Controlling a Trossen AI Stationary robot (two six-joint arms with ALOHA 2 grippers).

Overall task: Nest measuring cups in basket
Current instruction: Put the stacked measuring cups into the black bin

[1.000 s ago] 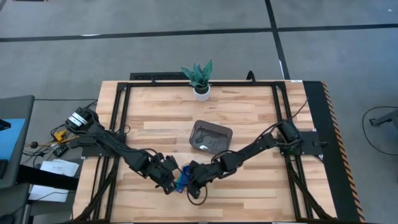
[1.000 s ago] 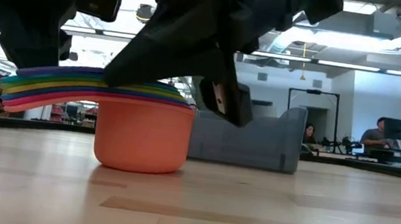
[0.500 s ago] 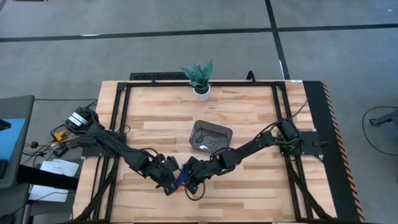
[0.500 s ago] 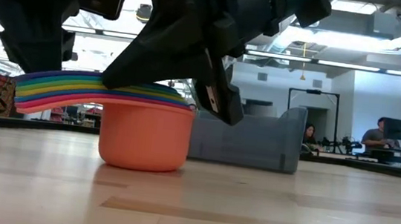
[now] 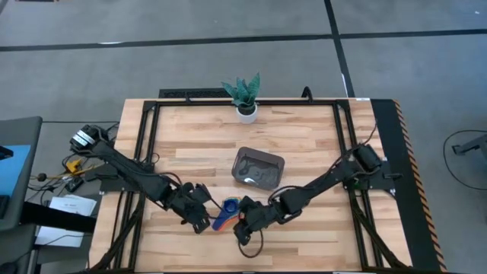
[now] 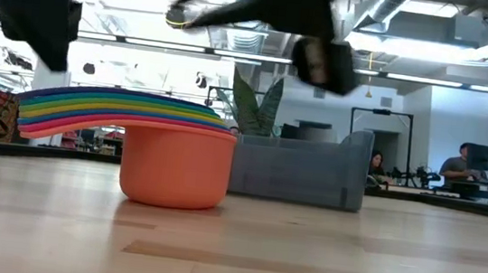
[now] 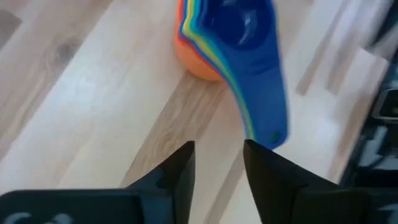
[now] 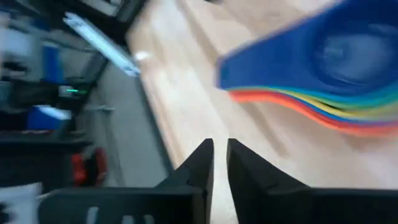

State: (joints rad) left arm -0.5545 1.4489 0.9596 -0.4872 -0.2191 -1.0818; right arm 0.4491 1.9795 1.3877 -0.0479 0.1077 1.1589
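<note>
The measuring cups [image 5: 226, 213] stood nested in one stack on the bare wood at the near middle of the table [image 5: 304, 137], orange cup at the bottom, blue on top, their flat handles fanned out to one side. The basket [image 5: 257, 167] sat just beyond them, toward the far side and a little to the right, with nothing of the stack inside it; the nesting looked done, but the move into the basket did not.

The left gripper [image 5: 196, 217] hung just left of the stack, its fingers [image 7: 180, 171] a small way apart and holding nothing. The right gripper [image 5: 247, 221] hung just right of the stack, its fingers [image 8: 202, 163] nearly together with only a thin slit between them, also empty. Neither touched the cups (the low view showed both raised clear above the rims).

The main risk from here seemed to be the lift. A pinch on the top handle alone might have pulled the blue cup free and left the rest behind, since the cups probably sat loosely in one another. A grip low on the fan could have tipped the stack, the handles all weighing on one side. The basket looked only slightly wider than the stack, so a handle might catch its rim and spill the cups. The two grippers stood close together and could also have collided.
</note>
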